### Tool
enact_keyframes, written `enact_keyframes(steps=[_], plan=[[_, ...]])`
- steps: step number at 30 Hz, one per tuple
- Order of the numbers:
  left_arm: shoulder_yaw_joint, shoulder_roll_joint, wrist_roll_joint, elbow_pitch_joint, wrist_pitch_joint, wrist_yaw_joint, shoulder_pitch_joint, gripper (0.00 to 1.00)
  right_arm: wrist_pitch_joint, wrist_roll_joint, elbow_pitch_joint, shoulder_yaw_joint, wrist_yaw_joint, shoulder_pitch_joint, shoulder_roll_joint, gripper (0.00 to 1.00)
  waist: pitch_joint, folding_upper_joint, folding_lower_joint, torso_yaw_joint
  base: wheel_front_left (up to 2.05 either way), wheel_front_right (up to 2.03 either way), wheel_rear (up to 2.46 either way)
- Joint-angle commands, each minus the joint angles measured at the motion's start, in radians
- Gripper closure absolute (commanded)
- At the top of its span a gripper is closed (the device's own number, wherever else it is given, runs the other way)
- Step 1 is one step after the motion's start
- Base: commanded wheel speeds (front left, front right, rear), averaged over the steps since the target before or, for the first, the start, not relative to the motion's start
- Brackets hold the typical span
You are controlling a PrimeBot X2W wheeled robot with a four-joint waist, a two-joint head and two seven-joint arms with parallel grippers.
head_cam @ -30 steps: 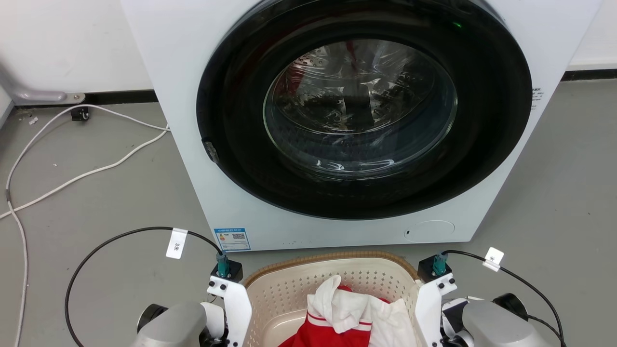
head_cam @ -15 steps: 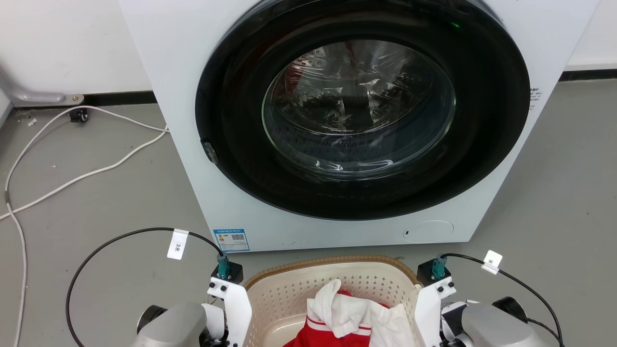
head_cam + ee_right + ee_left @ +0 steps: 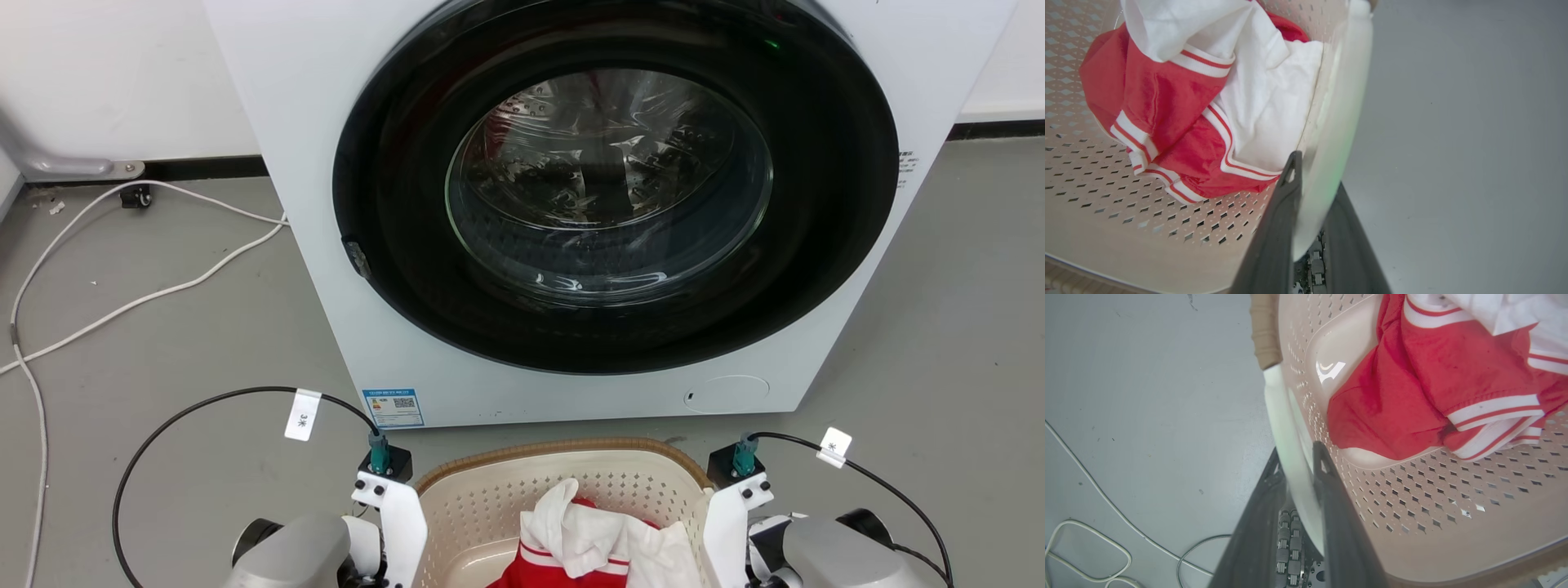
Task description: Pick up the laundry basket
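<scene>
Left hand (image 3: 1297,451): fingers narrow, clamped on white side handle (image 3: 1280,412) of laundry basket (image 3: 490,502); one finger inside wall, one outside. Right hand (image 3: 1315,171): same narrow grip on opposite handle (image 3: 1349,81). Basket between both hands, red-and-white garment (image 3: 600,543) inside. Beyond basket: washer (image 3: 310,163), door closed, on grey floor (image 3: 163,343).

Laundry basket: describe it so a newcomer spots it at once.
Find the big white washer with its round dark door. Directly in front of it is the laundry basket. It alone is cream, perforated and brown-rimmed, holding red-and-white clothes.
</scene>
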Motion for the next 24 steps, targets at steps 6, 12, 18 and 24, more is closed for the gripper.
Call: enact_keyframes(steps=[6, 12, 18, 24], plan=[[-0.011, 0.001, 0.012, -0.009, 0.016, -0.013, 0.015, 1.0, 0.01, 0.015, 0.003, 0.024, 0.011, -0.015, -0.002, 1.0, -0.001, 0.0, 0.0, 0.0, 0.0, 0.0, 0.0], [-0.011, 0.001, 0.015, -0.01, 0.02, -0.013, 0.017, 1.0, 0.008, 0.027, 0.0, 0.039, 0.01, -0.018, -0.005, 1.0, 0.001, 0.0, 0.0, -0.002, 0.0, 0.0, 0.0], [-0.011, 0.001, 0.014, -0.012, 0.024, -0.013, 0.017, 1.0, 0.01, 0.036, 0.0, 0.051, 0.01, -0.02, -0.008, 1.0, 0.004, 0.0, 0.0, -0.003, 0.0, 0.0, 0.0], [-0.011, 0.001, 0.01, -0.012, 0.027, -0.013, 0.015, 1.0, 0.01, 0.041, 0.0, 0.061, 0.01, -0.024, -0.01, 1.0, 0.006, 0.0, 0.0, -0.004, 0.0, 0.0, 0.0]])
